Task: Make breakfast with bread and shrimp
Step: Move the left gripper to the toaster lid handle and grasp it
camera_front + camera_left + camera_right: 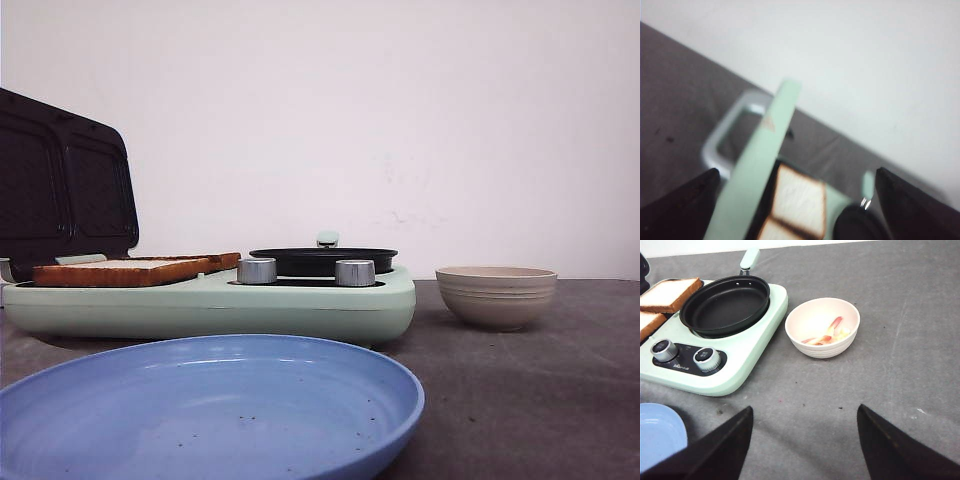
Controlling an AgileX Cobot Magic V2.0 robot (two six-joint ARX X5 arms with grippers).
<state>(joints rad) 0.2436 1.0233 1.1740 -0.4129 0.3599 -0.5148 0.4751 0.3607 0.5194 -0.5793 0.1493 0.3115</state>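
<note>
While both grippers, left [795, 210] and right [805, 440], hung wide apart and empty, a blue plate [205, 405] lay nearest; beyond, two bread slices [125, 270] rested on the mint cooker [210, 305], and what looked like shrimp [827, 336] sat in the beige bowl [822, 327] beside it.

- Mint-green cooker [747, 371] sits on grey table [890, 405]; taken as landmark.
- Black round pan [725, 305] rests on cooker's hob, empty, its pale green handle [749, 259] pointing away past cooker's far edge.
- Two silver knobs [664, 350] [706, 359] on a dark panel at cooker's near edge, in front of pan.
- Bread [669, 294]: two untoasted slices lie side by side on cooker beside pan, partly cut off by frame edge.
- Beige bowl [822, 327] stands on table just beside cooker, not touching it; holds orange-red shrimp [827, 335] with paler bits.
- Blue plate [659, 432] in front of cooker, only partly in view.
- Right gripper [805, 440]: two dark fingers [715, 452] spread wide over bare table, holding nothing.
</note>
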